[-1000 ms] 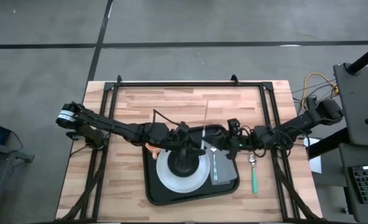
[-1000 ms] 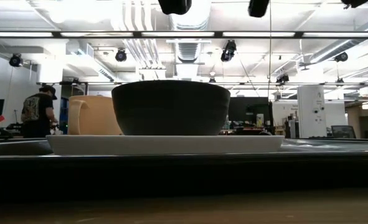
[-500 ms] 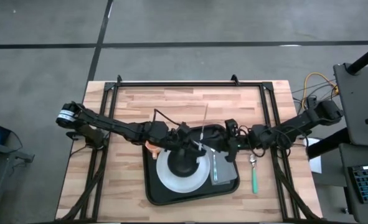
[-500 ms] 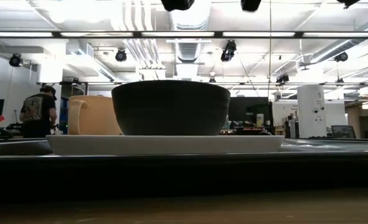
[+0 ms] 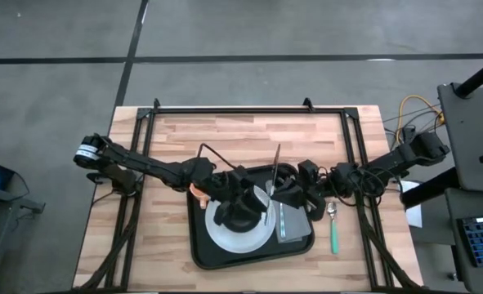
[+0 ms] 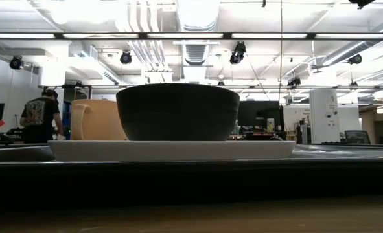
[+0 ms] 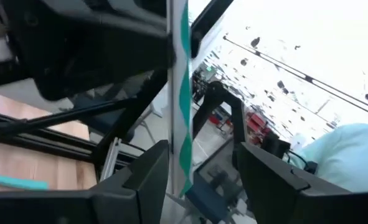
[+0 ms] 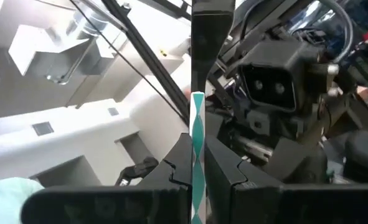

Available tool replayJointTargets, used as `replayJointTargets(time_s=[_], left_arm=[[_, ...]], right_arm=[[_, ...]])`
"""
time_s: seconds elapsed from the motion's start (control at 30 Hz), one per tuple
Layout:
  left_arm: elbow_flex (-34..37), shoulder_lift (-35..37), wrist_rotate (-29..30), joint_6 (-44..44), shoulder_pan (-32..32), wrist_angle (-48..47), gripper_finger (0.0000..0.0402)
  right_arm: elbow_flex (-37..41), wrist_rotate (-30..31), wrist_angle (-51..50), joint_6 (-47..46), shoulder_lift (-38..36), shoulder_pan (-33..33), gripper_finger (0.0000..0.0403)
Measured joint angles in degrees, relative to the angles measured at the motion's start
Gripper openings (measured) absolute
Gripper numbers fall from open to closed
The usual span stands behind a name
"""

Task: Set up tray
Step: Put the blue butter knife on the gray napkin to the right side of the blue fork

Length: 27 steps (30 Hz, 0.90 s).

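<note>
One black tray (image 5: 216, 249) at tabletop (image 5: 225, 135) centre, near front edge. Carries one white plate (image 5: 218, 233), one dark bowl (image 6: 178, 111), one mug (image 6: 99, 120). Right end effector (image 8: 197, 163) clamps one knife; left end effector (image 7: 196, 158) narrow around it.

Even, soft overhead light covers the table (image 5: 225, 131) in the high view, with only faint shadows under the arms. In the low view, long ceiling light strips (image 6: 191, 35) glow brightly, leaving the black bowl (image 6: 178, 111) a dark backlit shape and the foreground nearly black. Both wrist views are blurred; in the left wrist view, the ceiling washes out to white glare.
</note>
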<state>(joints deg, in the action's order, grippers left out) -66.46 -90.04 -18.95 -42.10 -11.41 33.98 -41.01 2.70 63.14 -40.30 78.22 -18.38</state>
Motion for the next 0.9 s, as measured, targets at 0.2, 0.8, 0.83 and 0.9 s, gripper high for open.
replayJointTargets(time_s=[0.2,0.8,0.83,0.9], left_arm=[[0.04,-0.02,-0.85,-0.25,0.18,0.54,0.0173],[0.13,-0.02,-5.17,-0.66,0.20,3.46,0.0073],[0.13,-0.02,-5.22,-0.63,0.20,3.40,0.0058],[0.24,-0.02,-5.66,-0.09,0.22,3.18,0.0026]], right_arm=[[-2.75,-1.99,3.72,1.78,3.76,0.35,0.0012],[-6.57,-5.73,5.63,4.05,7.77,1.69,0.0012],[-6.57,-5.73,5.59,3.87,8.02,1.71,0.0012],[-6.68,-5.75,5.37,3.64,8.26,1.78,0.0012]])
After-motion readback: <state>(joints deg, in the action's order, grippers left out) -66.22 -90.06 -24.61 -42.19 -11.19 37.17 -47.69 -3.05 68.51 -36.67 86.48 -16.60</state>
